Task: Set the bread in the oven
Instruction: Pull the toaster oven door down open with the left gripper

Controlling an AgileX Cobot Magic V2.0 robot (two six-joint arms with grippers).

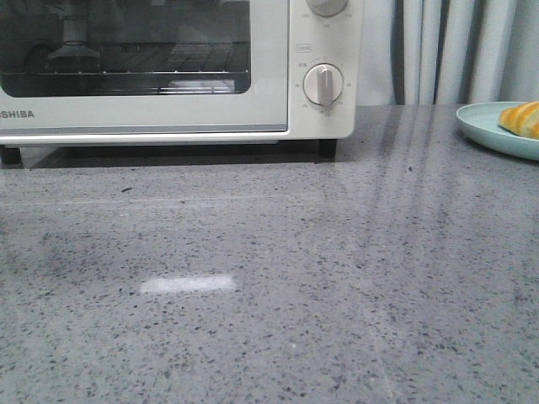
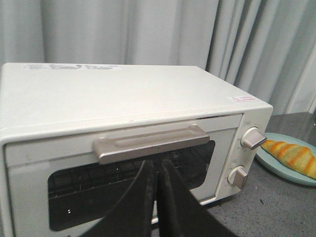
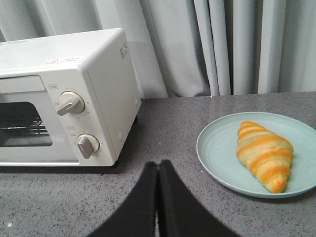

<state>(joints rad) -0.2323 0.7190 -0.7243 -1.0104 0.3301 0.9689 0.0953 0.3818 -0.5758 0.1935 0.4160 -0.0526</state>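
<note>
The bread point(image 3: 264, 154), a golden croissant with cream stripes, lies on a pale teal plate point(image 3: 216, 154) right of the oven; it also shows in the front view point(image 1: 522, 119) and the left wrist view point(image 2: 291, 155). The cream-white oven point(image 1: 320, 34) stands at the back left with its door closed and a silver handle point(image 2: 150, 143) across the top of the door. My left gripper point(image 2: 158, 161) is shut and empty, its tips just below the handle. My right gripper point(image 3: 158, 165) is shut and empty over the counter, between oven and plate. Neither gripper shows in the front view.
Grey speckled counter point(image 1: 269, 286) spreads in front of the oven. Two round knobs point(image 3: 71, 103) sit on the oven's right panel. A wire rack point(image 1: 126, 63) shows behind the glass. Grey curtains point(image 3: 222, 44) hang behind.
</note>
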